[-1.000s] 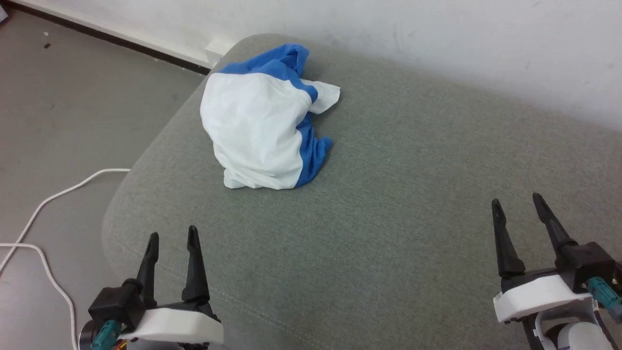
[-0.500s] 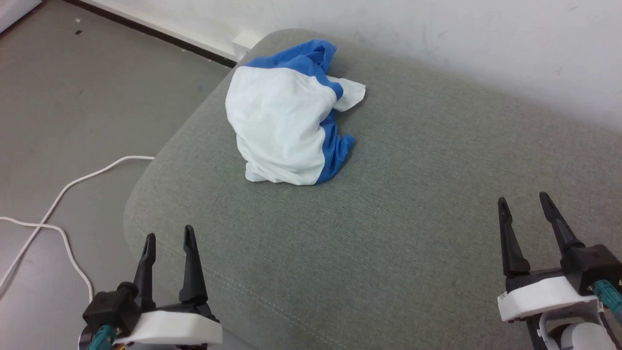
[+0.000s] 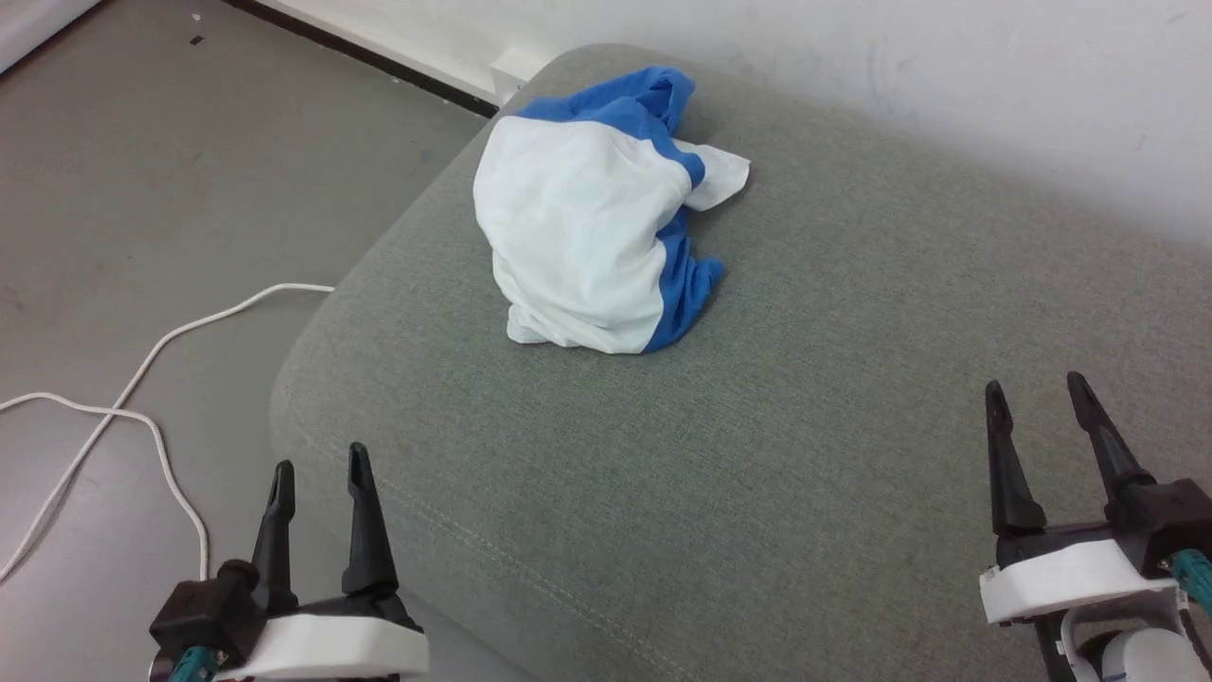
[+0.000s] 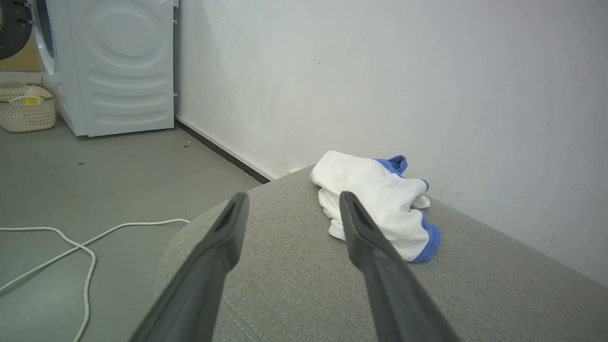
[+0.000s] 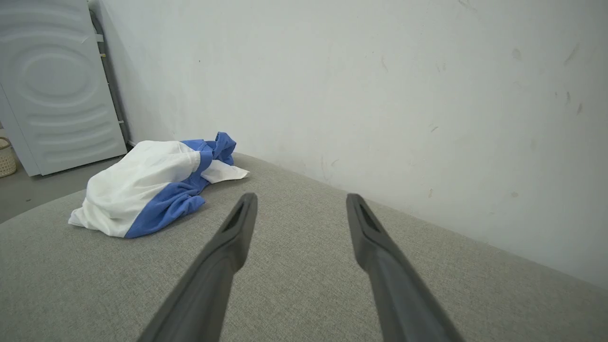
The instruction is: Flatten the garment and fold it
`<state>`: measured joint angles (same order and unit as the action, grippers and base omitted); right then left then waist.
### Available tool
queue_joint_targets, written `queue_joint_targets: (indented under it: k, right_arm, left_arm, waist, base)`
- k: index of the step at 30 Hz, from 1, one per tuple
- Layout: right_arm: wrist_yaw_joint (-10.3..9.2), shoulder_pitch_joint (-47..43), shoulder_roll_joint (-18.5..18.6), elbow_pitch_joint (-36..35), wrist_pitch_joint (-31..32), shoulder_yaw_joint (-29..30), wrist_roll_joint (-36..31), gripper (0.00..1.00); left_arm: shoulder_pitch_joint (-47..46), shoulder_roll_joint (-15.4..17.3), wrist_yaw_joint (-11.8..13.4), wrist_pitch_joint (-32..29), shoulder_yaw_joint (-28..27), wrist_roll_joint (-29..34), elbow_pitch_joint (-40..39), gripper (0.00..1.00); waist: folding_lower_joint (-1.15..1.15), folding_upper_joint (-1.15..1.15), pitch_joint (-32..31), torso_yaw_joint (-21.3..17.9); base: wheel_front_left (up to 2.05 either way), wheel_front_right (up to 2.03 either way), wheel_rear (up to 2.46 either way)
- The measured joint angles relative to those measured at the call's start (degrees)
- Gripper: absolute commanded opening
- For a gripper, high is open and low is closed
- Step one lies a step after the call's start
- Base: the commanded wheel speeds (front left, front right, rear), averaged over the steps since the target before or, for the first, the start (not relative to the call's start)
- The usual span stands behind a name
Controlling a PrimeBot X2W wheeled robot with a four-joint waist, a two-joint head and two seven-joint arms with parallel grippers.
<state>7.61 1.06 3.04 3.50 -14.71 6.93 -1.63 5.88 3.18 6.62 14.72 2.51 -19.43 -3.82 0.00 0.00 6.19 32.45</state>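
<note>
While the left pincer (image 3: 319, 456) and right pincer (image 3: 1034, 381) gape apart, the garment (image 3: 578, 237) lies crumpled on the cushion (image 3: 805, 455).

The garment (image 3: 578, 237) lies bunched, so its underside and inner folds are concealed, and sleeves cannot be told from trim. In the left wrist view, one finger (image 4: 359, 228) of my left gripper (image 3: 320, 457) overlaps the garment's near edge. The head view's bottom edge cuts off both wrist housings, including that of my right gripper (image 3: 1034, 382). The white cable (image 3: 142, 417) exits at the left edge. The washing machine (image 4: 118, 71) and basket (image 4: 28, 118) are cropped, and the basket's contents are too small to identify.
</note>
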Motion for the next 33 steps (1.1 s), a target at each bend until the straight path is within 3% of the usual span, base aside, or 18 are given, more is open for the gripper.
queue_joint_targets:
  k: [6, 10, 14, 18, 23, 29, 33]
  right_arm:
    - [0.0, 0.0, 0.0, -0.1, 0.0, 0.0, 0.0, 1.0]
    - [0.0, 0.1, 0.0, -0.4, 0.0, 0.2, 0.0, 1.0]
    - [0.0, 0.1, 0.0, -0.4, 0.0, 0.5, -0.1, 1.0]
    - [0.0, 0.1, -0.1, -1.2, 0.1, 0.6, -0.8, 1.0]
    - [0.0, 1.0, 1.2, -5.0, 2.2, -0.1, -1.9, 1.0]
    - [0.0, 3.8, 7.2, -14.4, 6.7, -1.6, -1.0, 1.0]
    - [0.0, 4.2, 10.3, -20.5, 9.7, -1.5, 0.6, 1.0]
  left_arm:
    - [0.0, 0.0, 0.0, 0.0, 0.1, -0.4, -0.3, 1.0]
    - [-0.5, 0.0, -0.1, 0.0, 1.1, -6.6, -2.5, 1.0]
    - [-3.8, 0.3, -1.6, -0.4, 3.2, -4.3, -2.6, 1.0]
    - [-12.3, 2.8, -1.6, -6.4, 3.4, -3.3, -7.3, 1.0]
    - [-26.0, 8.3, -1.4, -15.3, 0.9, -1.8, -10.0, 1.0]
    - [-40.0, 13.9, -1.9, -26.1, -2.2, -4.4, -3.9, 1.0]
    - [-46.5, 16.7, -3.6, -31.3, -2.1, -5.7, 1.3, 1.0]
  waist:
    - [0.0, 0.0, 0.4, -0.2]
    - [0.0, 0.0, 1.2, -0.1]
    - [0.0, 0.0, 2.2, 0.2]
    - [0.0, 0.0, 3.7, 0.4]
    - [0.0, 0.0, 6.7, 0.3]
    - [0.01, 0.0, 12.1, -0.7]
    - [0.02, 0.0, 16.2, -1.8]
  base:
    - [0.0, 0.0, 0.0]
    - [0.0, 0.0, 0.0]
    - [0.0, 0.0, 0.0]
    - [0.0, 0.0, 0.0]
    - [0.0, 0.0, 0.0]
    - [0.0, 0.0, 0.0]
    - [0.0, 0.0, 0.0]
